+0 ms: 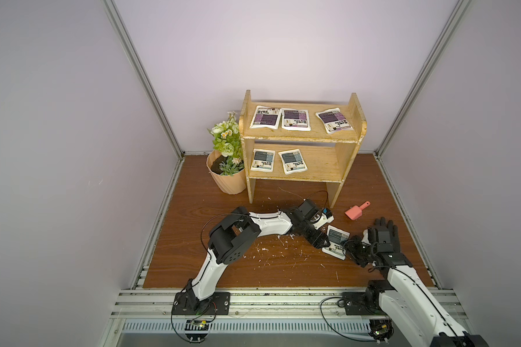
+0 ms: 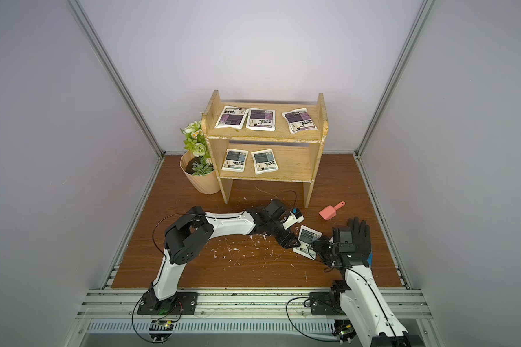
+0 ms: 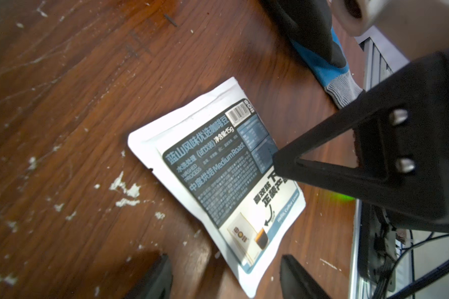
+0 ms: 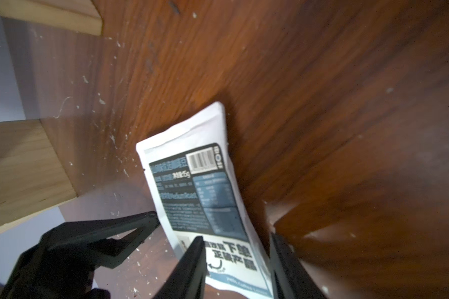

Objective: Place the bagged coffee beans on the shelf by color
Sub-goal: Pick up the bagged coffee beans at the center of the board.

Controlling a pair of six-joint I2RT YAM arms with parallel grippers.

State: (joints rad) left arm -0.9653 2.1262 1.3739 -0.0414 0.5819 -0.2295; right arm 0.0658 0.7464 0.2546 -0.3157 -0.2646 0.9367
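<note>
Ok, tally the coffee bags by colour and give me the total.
Purple coffee bags: 3
Grey-blue coffee bags: 3
Total: 6

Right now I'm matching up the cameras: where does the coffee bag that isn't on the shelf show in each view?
Top view: coffee bag right of centre, on the table.
Top view: same place.
Left wrist: middle of the picture, label up.
Right wrist: near the middle, barcode end farthest.
Shared landmark: the brown table's white flecks.
</note>
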